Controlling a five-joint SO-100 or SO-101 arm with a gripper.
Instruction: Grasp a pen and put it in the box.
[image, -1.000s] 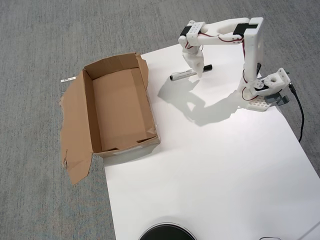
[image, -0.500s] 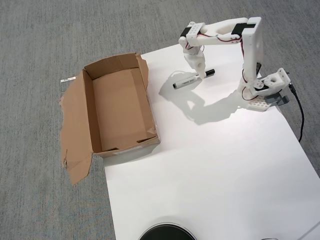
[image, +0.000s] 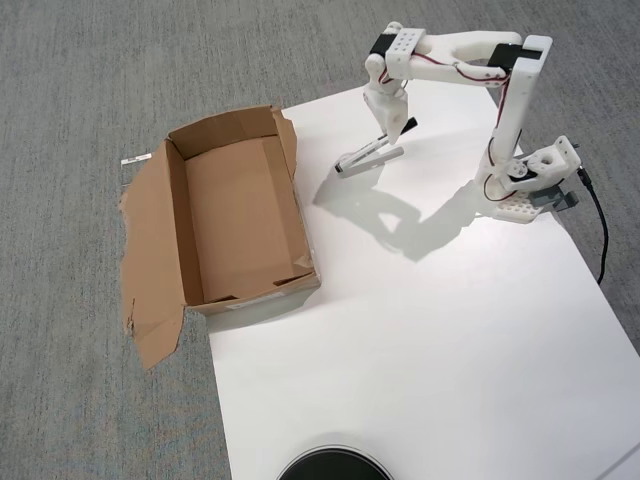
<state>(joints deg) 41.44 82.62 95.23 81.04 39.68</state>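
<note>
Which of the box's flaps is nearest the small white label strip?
The wide flap splayed onto the carpet on the box's left side in the overhead view; the label lies on the carpet just off its upper corner.

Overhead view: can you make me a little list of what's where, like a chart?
pen: slim white marker pen with black cap, tilted, one end up in the pincer
pincer: white two-finger pincer, shut on the pen
box: brown corrugated cardboard box, open, nothing inside, left of the pen
surface: white sheet on grey carpet

The pen's (image: 368, 155) capped end is hidden by the jaws; its print is unreadable.
</note>
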